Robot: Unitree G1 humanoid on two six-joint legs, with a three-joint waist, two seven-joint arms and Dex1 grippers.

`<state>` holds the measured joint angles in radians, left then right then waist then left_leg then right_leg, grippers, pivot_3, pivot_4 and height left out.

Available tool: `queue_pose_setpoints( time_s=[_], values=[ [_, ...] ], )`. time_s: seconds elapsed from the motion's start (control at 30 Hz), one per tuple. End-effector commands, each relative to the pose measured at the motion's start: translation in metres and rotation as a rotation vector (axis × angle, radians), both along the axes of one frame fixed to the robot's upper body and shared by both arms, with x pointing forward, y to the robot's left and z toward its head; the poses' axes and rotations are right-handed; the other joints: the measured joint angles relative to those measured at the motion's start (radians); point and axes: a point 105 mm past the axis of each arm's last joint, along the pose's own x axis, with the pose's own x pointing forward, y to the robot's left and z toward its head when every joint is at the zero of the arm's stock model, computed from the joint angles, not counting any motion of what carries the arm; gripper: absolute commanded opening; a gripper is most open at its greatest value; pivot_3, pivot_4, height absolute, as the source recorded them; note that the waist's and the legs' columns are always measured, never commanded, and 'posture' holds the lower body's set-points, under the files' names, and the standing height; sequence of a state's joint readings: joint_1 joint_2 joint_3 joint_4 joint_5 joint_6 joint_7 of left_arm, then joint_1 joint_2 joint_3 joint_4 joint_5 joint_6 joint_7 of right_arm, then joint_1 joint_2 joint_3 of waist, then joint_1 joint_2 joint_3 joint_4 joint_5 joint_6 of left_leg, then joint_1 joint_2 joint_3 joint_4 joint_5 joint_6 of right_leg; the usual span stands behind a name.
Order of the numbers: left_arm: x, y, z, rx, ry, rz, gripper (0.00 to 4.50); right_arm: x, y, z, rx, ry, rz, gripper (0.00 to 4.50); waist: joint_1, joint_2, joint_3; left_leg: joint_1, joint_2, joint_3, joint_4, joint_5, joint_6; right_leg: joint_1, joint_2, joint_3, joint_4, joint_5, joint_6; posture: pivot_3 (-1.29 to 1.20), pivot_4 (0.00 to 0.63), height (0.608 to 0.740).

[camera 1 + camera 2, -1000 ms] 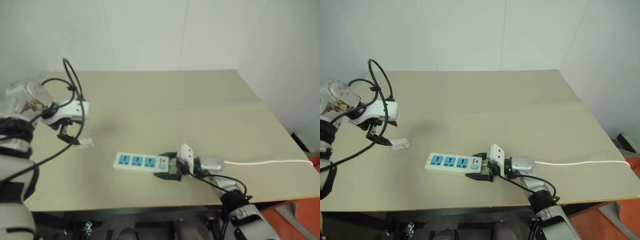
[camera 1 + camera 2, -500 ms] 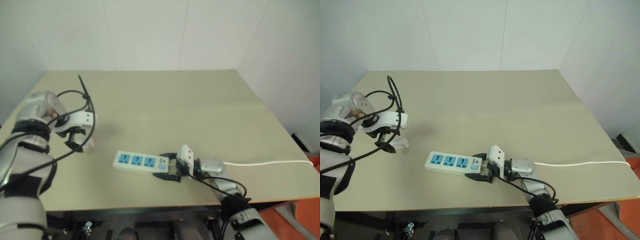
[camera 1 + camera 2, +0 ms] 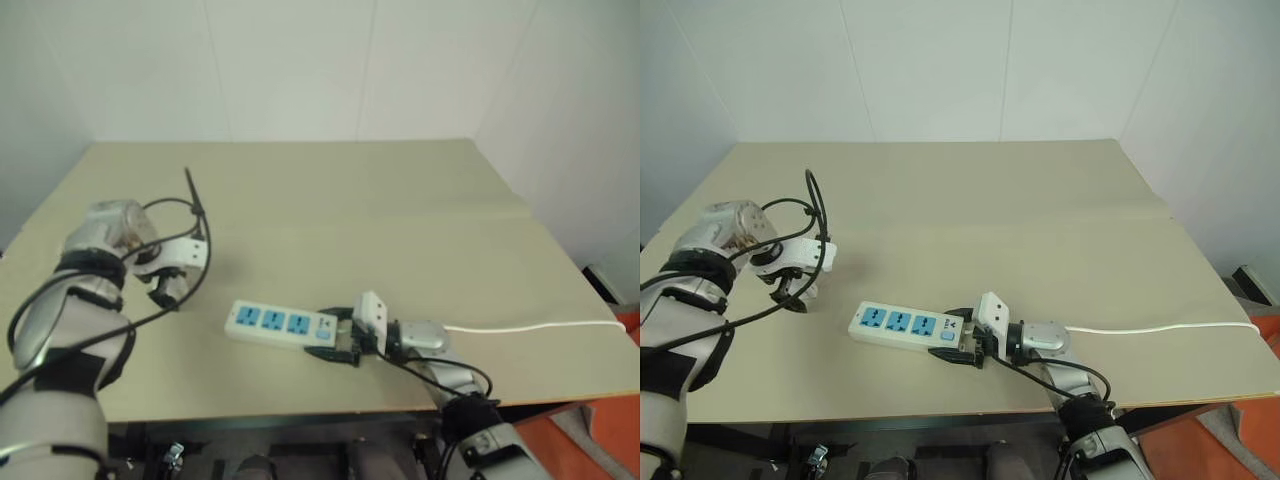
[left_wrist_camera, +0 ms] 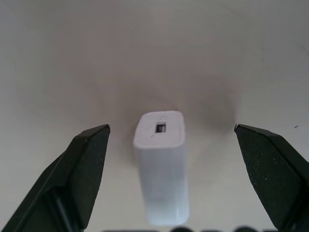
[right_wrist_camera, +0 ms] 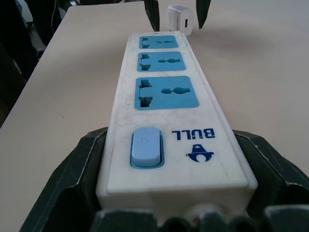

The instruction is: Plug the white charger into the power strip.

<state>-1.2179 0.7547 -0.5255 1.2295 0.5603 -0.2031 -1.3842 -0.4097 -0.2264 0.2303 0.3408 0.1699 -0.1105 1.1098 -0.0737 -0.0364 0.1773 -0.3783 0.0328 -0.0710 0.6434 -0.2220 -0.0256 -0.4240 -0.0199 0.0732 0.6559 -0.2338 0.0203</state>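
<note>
Lying flat on the beige surface (image 3: 1040, 220), the strip (image 3: 905, 328) stretches across the near part of it, with three blue socket faces in a row and a small blue switch (image 5: 146, 145) at the end nearest the right arm. The right pincer (image 3: 958, 345) reaches in level from the right and is clamped on that switch end, one black finger on each long side of the bar; in the right wrist view the fingers (image 5: 72, 179) press against both flanks of the white casing beside the printed BULL mark. A thin white cord (image 3: 1160, 326) runs from behind this pincer toward the right edge of the surface. The charger (image 4: 161, 164) lies on its side on the surface, well to the left of the strip's far end and apart from it, its end face with a small dark slot turned up toward the left wrist camera. The left pincer (image 3: 798, 292) points steeply down over it with its fingers spread wide; the left wrist view shows one black fingertip (image 4: 91, 145) on either side of the white block with bare surface between each tip and the block, so nothing is gripped yet. In the right wrist view the charger (image 5: 180, 17) appears beyond the far socket, standing between the two dark finger tips of the left pincer. A black cable loops above the left wrist. All three sockets are empty.
</note>
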Motion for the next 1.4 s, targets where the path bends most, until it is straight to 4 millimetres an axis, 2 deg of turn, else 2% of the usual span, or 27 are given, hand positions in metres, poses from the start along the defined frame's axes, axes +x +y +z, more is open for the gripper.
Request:
queue_pose_setpoints(
  time_s=[0.03, 0.1, 0.2, 0.53, 0.67, 0.77, 0.87, 0.97, 1.1, 1.3, 1.4],
  values=[
    [0.0, 0.003, 0.0, 0.024, -0.004, -0.011, 4.5, -0.009, 0.006, -0.009, -0.009, 0.035, 0.023, 3.42, 0.001, 0.0, 0.0, 0.0, 0.0, 0.0, 0.0, 0.0, 0.0, 0.0, 0.0, 0.0, 0.0, 0.0, 0.0, 0.0, 0.15, 0.74],
    [0.0, 0.004, -0.002, 0.033, -0.003, -0.014, 4.5, -0.01, 0.006, -0.009, -0.006, 0.037, 0.017, 3.42, 0.001, 0.0, 0.0, 0.0, 0.0, 0.0, 0.0, 0.0, 0.0, 0.0, 0.0, 0.0, 0.0, 0.0, 0.0, 0.0, 0.15, 0.74],
    [0.0, 0.004, -0.006, 0.043, -0.011, -0.026, 3.94, -0.01, 0.006, -0.009, -0.004, 0.039, 0.013, 3.42, 0.001, 0.0, 0.0, 0.001, 0.0, 0.0, 0.0, 0.0, 0.0, 0.001, 0.0, 0.0, 0.001, 0.0, 0.0, 0.0, 0.15, 0.74],
    [0.005, -0.003, -0.005, 0.04, -0.038, -0.063, 1.01, -0.01, 0.005, -0.01, -0.009, 0.047, 0.006, 3.42, 0.004, 0.0, -0.001, 0.006, 0.0, 0.0, 0.0, 0.0, 0.0, 0.004, 0.0, 0.0, 0.002, 0.0, 0.0, 0.0, 0.15, 0.74],
    [0.006, -0.007, -0.001, 0.015, -0.045, -0.078, 1.01, -0.009, 0.005, -0.01, -0.01, 0.047, 0.005, 3.42, 0.004, 0.0, -0.001, 0.006, 0.0, 0.0, 0.0, 0.0, 0.0, 0.004, 0.0, 0.0, 0.003, 0.0, 0.0, 0.0, 0.15, 0.74],
    [0.014, -0.021, 0.014, -0.063, -0.11, -0.112, 1.01, -0.009, 0.004, -0.011, -0.012, 0.048, 0.003, 3.42, 0.004, 0.0, -0.001, 0.006, -0.001, 0.0, 0.0, 0.0, 0.0, 0.004, 0.0, 0.001, 0.002, 0.0, 0.0, 0.0, 0.15, 0.74],
    [0.022, -0.059, 0.043, -0.301, -0.205, -0.192, 1.01, -0.012, 0.002, -0.012, -0.021, 0.052, 0.014, 3.42, 0.008, -0.002, -0.001, 0.005, 0.0, 0.0, 0.0, 0.0, 0.0, 0.004, 0.0, 0.0, 0.002, 0.0, 0.0, 0.0, 0.15, 0.74],
    [0.018, -0.089, 0.062, -0.537, -0.24, -0.284, 1.01, -0.017, 0.003, -0.015, -0.05, 0.046, 0.057, 3.42, 0.006, -0.004, -0.001, 0.001, 0.0, 0.0, 0.001, 0.0, 0.0, 0.002, -0.001, 0.0, 0.001, 0.0, 0.0, 0.0, 0.15, 0.74],
    [-0.001, -0.118, 0.084, -0.874, -0.245, -0.419, 1.01, -0.02, 0.005, -0.013, -0.068, 0.046, 0.125, 3.42, -0.006, -0.004, -0.001, 0.0, 0.0, 0.0, 0.001, 0.0, 0.0, 0.0, -0.001, 0.0, 0.002, 0.0, 0.0, 0.0, 0.15, 0.74],
    [-0.039, -0.138, 0.093, -1.181, -0.2, -0.504, 1.01, -0.011, 0.005, -0.014, -0.103, 0.043, 0.165, 3.42, -0.023, -0.003, -0.001, 0.005, 0.0, 0.0, 0.001, 0.0, 0.0, 0.002, -0.001, 0.0, 0.007, 0.0, 0.0, 0.0, 0.15, 0.74],
    [-0.062, -0.143, 0.092, -1.268, -0.132, -0.534, 1.01, -0.009, 0.005, -0.016, -0.115, 0.046, 0.18, 3.42, -0.025, -0.003, -0.001, 0.005, 0.0, 0.0, 0.001, 0.0, 0.0, 0.002, -0.001, 0.0, 0.007, 0.0, 0.0, 0.0, 0.15, 0.74]
  ],
)
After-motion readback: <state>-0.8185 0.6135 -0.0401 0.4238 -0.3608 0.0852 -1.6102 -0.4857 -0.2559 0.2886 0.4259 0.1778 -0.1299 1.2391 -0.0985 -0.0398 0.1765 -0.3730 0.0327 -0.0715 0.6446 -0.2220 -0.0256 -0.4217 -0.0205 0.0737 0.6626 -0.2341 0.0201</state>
